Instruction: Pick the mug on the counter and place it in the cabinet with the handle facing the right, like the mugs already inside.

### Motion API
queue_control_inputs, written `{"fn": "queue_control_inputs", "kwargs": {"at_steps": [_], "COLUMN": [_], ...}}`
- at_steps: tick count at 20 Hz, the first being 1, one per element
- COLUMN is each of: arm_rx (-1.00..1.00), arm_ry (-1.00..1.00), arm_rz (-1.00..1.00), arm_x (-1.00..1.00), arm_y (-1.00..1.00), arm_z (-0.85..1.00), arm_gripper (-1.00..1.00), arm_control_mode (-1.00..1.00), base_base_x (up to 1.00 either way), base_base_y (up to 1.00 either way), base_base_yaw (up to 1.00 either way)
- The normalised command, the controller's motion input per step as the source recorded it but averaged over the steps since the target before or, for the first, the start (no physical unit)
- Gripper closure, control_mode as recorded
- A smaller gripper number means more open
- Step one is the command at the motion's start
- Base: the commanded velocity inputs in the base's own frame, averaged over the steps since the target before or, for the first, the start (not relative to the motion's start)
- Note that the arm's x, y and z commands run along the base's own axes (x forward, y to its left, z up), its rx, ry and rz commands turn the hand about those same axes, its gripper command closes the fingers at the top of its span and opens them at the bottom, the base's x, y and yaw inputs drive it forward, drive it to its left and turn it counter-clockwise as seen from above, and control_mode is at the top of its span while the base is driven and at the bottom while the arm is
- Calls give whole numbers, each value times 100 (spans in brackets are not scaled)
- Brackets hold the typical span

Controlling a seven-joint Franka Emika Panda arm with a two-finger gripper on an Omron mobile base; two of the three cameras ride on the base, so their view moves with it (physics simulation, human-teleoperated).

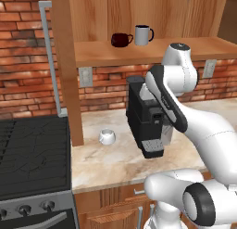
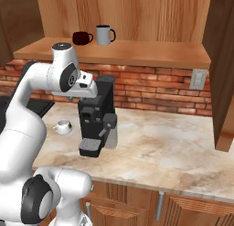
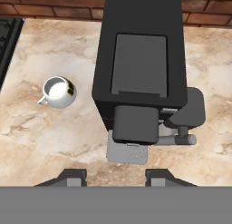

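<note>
My tool (image 3: 115, 175) stood partly open and empty at the bottom of the hand view, above the black boxy coffee machine (image 3: 140, 69). The mug (image 3: 59, 92), squat glossy white with a small loop handle (image 3: 42, 100), sat left of centre on the desk (image 3: 54, 141), beige marbled stone. Upper centre of the left base view: a dark red mug (image 1: 120, 40) and taller white mug (image 1: 142, 35) on the cabinet (image 1: 152, 51) plank shelf. Red brick wall (image 1: 28, 79) behind.

Bright, even rendered light with faint soft shadows (no glare); edges slightly soft, low-resolution throughout.
</note>
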Motion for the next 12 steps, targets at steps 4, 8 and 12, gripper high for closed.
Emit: {"fn": "queue_control_inputs", "kwargs": {"at_steps": [4, 8, 12], "arm_rx": [0, 0, 0], "arm_ry": [0, -4, -6], "arm_rz": [0, 0, -2], "arm_x": [-6, -21, -29], "arm_y": [3, 18, 29], "arm_z": [-1, -3, -9], "arm_gripper": [-100, -100, -100], "arm_control_mode": [-100, -100, -100], "base_base_x": [0, 0, 0], "base_base_y": [0, 0, 0], "base_base_yaw": [0, 0, 0]}}
